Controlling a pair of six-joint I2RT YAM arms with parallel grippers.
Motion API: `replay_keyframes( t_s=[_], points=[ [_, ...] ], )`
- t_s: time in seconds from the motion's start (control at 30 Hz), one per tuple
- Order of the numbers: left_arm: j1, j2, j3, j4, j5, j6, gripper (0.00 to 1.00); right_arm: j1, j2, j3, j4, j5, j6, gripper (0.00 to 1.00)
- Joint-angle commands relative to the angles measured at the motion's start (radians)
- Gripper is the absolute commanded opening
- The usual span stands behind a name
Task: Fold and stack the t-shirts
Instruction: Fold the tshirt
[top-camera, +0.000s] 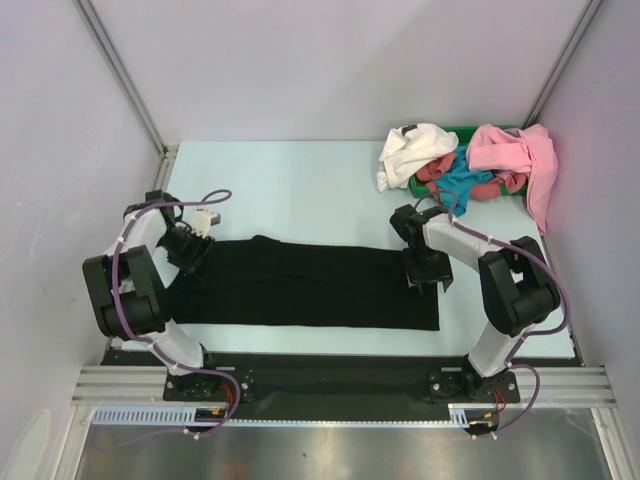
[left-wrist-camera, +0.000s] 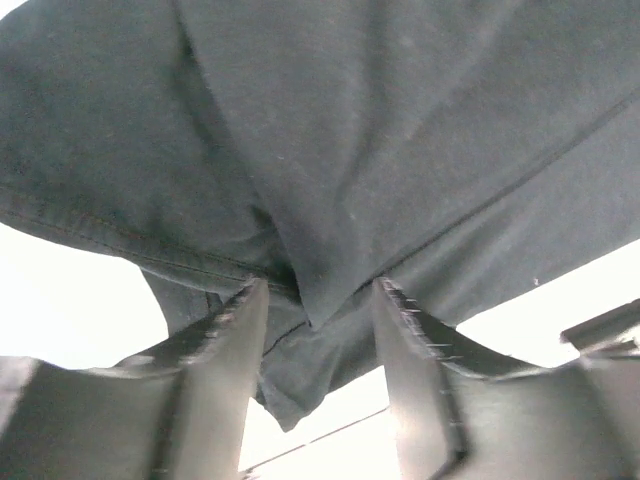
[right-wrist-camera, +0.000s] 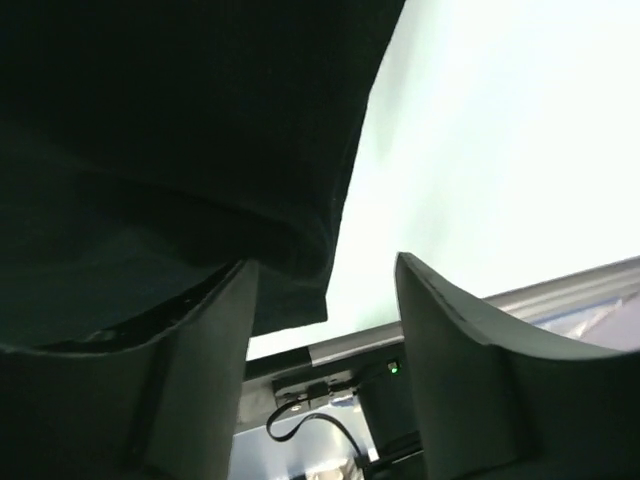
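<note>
Top external shows a black t-shirt (top-camera: 300, 285) lying flat, rectangular.

Light is bright and even. In the right wrist view the table (right-wrist-camera: 500, 120) glares pale and the black t-shirt (right-wrist-camera: 150, 120) loses detail.

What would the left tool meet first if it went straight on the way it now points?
The left tool would probably meet the black t-shirt: cloth fills the view ahead, and a fold lies between its open fingers.

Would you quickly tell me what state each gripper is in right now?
Left gripper: open, black shirt loose between its jaws.
Right gripper: open, holding nothing.
</note>
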Motion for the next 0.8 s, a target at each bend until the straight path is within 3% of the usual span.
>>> replay_keyframes(
  t_s=[0.0,0.17,0.23,0.33,0.4,0.43,0.6,0.7,0.77],
  points=[
    [0.010,-0.051,0.063,-0.063,0.076,0.049,0.57,-0.016,-0.094,0.086,-0.035,-0.041,-0.044,0.64],
    [0.091,-0.034,0.172,-0.064,0.174,-0.015,0.62,-0.154,-0.154,0.138,0.105,-0.289,-0.110,0.61],
    [0.113,-0.003,0.198,-0.012,0.128,-0.135,0.62,-0.195,-0.132,0.129,0.177,-0.338,-0.107,0.58],
    [0.121,0.035,0.186,0.119,-0.011,-0.282,0.63,-0.249,-0.051,0.124,0.232,-0.308,-0.092,0.52],
    [0.121,0.079,0.187,0.182,-0.039,-0.348,0.64,-0.262,0.010,0.127,0.270,-0.305,-0.106,0.52],
    [0.121,0.092,0.190,0.197,-0.056,-0.365,0.69,-0.263,0.027,0.129,0.284,-0.305,-0.110,0.53],
    [0.118,0.170,0.206,0.278,-0.090,-0.419,0.70,-0.282,0.107,0.126,0.336,-0.242,-0.112,0.51],
    [0.118,0.221,0.206,0.295,-0.119,-0.414,0.70,-0.291,0.132,0.110,0.381,-0.259,-0.109,0.45],
    [0.116,0.243,0.200,0.306,-0.072,-0.420,0.68,-0.295,0.135,0.095,0.427,-0.292,-0.103,0.35]
  ],
)
